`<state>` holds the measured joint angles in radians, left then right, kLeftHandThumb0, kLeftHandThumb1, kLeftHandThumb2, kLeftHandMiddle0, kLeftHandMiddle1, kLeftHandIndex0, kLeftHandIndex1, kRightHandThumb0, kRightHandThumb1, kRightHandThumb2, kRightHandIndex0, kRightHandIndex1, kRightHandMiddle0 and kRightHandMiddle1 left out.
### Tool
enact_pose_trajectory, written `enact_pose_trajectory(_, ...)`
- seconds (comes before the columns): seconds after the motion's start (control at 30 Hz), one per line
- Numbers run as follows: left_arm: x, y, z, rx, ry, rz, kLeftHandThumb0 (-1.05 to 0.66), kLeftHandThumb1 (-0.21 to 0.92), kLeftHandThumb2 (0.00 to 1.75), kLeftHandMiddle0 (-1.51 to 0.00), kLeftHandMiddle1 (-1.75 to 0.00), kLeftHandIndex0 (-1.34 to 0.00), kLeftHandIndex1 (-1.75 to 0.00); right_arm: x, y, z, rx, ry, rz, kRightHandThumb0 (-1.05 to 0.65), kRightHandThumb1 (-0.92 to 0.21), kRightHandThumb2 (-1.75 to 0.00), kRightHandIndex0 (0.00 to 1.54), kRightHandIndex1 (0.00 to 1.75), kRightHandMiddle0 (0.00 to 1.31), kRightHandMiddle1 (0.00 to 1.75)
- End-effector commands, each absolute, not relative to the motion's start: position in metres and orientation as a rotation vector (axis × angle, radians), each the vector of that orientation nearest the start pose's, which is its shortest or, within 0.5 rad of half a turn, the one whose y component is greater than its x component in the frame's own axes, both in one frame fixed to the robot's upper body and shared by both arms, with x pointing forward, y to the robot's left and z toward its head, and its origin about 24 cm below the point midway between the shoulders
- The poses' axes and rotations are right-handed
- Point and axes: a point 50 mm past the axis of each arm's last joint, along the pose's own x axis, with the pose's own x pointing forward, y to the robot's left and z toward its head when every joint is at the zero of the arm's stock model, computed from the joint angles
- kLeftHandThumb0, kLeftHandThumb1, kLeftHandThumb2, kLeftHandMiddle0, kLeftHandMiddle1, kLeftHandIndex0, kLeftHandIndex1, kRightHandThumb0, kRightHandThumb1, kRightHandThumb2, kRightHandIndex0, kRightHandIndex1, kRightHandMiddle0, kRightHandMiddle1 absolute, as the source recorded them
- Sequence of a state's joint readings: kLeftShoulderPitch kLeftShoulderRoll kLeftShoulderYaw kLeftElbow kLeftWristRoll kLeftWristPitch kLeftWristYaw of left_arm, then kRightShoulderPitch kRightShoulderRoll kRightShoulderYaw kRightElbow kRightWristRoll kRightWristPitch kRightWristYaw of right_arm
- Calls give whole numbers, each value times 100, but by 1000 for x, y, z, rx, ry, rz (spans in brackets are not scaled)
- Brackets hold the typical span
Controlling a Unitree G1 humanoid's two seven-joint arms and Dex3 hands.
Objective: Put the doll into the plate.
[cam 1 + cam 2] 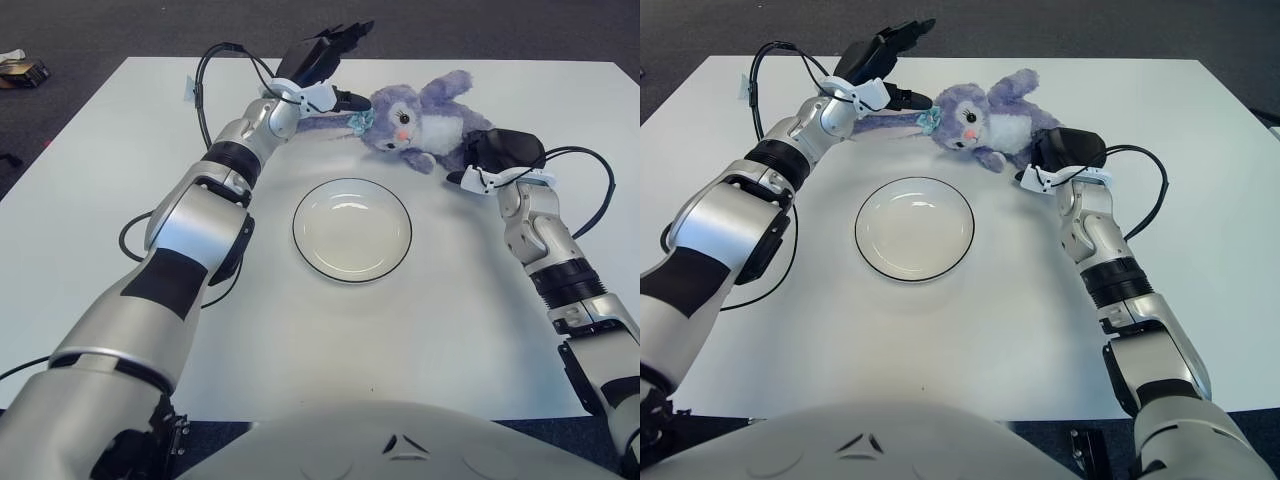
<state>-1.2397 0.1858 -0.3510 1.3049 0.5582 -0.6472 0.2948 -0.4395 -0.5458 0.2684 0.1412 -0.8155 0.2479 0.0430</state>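
The doll lies on the table beyond the empty plate, left hand spread at its ear, right hand against its body, closure indeterminate; both should secure it before lifting.

worktop: white, flat — takes up most of both views, its near corners cut off by the frame edges
floor: dark grey carpet — shows beyond the far and left edges
small object: tan and dark, on the floor at far left, too small to tell
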Motion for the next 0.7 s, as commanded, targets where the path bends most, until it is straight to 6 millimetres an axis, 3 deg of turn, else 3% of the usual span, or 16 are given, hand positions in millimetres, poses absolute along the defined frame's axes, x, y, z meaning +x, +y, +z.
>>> enact_pose_trajectory(0.0,401,70,195,932,-680,-310,-72,92,9,-35,0,-43,-2,318,-192,137,-1383,-140,14,-19,-73,-45,100,175,87,175)
enact_pose_trajectory(0.67,398,70,192,987,-706,-361,-74,92,7,-34,0,-43,-1,304,-184,144,-1352,-177,63,-18,-70,-54,101,175,87,175)
